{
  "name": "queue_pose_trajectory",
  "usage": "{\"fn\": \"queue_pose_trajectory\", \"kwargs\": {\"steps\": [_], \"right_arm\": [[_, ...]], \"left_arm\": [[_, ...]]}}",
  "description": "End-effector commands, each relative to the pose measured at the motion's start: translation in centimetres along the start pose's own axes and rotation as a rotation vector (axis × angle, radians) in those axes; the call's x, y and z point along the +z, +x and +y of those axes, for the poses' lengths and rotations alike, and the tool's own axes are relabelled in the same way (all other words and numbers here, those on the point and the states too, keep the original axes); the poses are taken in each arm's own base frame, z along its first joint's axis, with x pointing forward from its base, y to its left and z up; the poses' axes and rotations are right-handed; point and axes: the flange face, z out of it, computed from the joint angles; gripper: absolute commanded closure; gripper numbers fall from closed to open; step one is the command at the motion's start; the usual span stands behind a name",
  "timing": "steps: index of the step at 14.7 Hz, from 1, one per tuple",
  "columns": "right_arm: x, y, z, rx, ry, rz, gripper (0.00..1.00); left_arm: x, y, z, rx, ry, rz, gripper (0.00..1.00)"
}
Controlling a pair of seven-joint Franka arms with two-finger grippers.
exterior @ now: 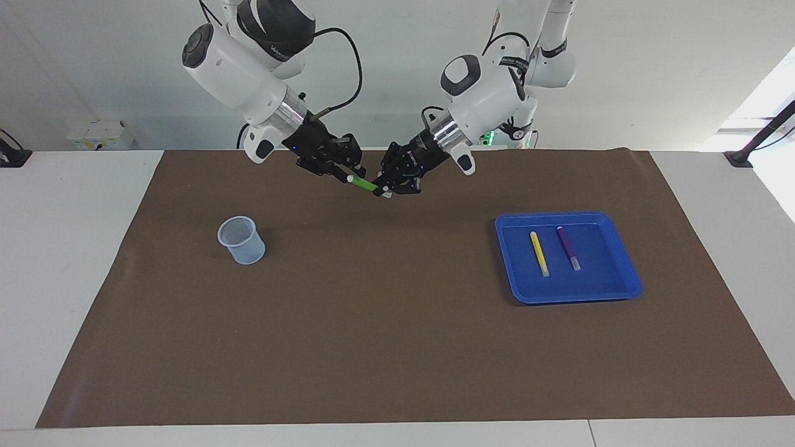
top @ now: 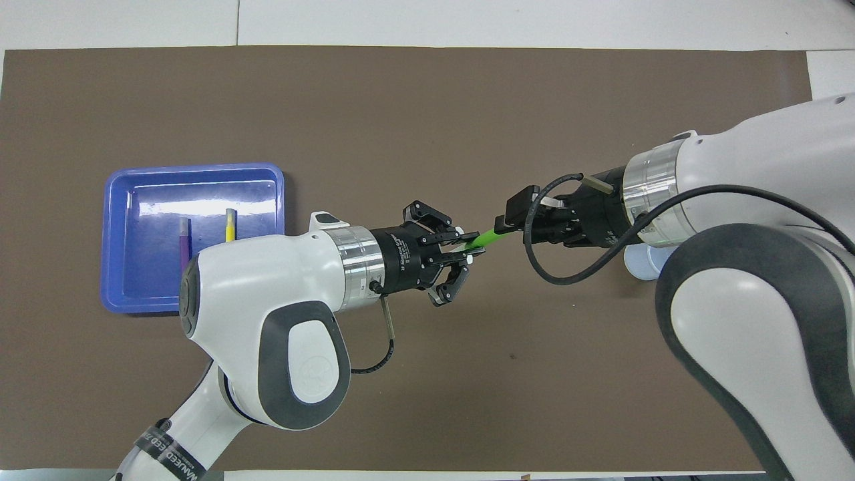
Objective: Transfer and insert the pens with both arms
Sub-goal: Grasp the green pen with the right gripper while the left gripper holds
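Left gripper (exterior: 386, 189): clenched on the green pen (exterior: 363, 183), above the mat (exterior: 397, 347).
Right gripper (exterior: 345, 176): at the pen's other end; grip cannot be told.
Tray (exterior: 612, 292): holds yellow pen (exterior: 539, 252), purple pen (exterior: 568, 247).

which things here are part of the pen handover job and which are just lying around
Part of the job:
- green pen, in the air between both grippers
- left gripper, shut on it
- right gripper, at its other end
- yellow pen and purple pen, in the blue tray
- plastic cup, toward the right arm's end

Just there:
- brown mat
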Motion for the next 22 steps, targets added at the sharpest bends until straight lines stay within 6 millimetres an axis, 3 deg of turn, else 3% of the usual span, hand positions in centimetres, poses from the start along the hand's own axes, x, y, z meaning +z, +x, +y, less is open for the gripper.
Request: {"fn": "queue_pose_trajectory", "kwargs": {"steps": [1,9,13,15,18,22], "right_arm": [[-0.45,-0.35,0.10,0.023,0.037,0.033,0.51],[-0.39,-0.10,0.19,0.026,0.042,0.056,0.54],[-0.08,-0.17,0.45,0.026,0.038,0.049,0.60],[0.06,-0.25,0.50,0.025,0.037,0.048,0.72],[0.02,-0.26,0.39,0.021,0.039,0.051,1.00],[0.02,-0.32,0.17,-0.016,0.036,0.044,1.00]], "left_arm": [[-0.73,0.34,-0.92,-0.021,-0.020,-0.008,1.00],[-0.71,0.41,-0.84,-0.029,-0.023,-0.012,1.00],[-0.76,0.40,-0.78,-0.029,-0.029,-0.013,1.00],[-0.77,0.40,-0.78,-0.030,-0.029,-0.014,1.00],[-0.81,0.33,-0.76,-0.031,-0.031,-0.017,1.00],[-0.85,0.34,-0.70,-0.039,-0.035,-0.022,1.00]]}}
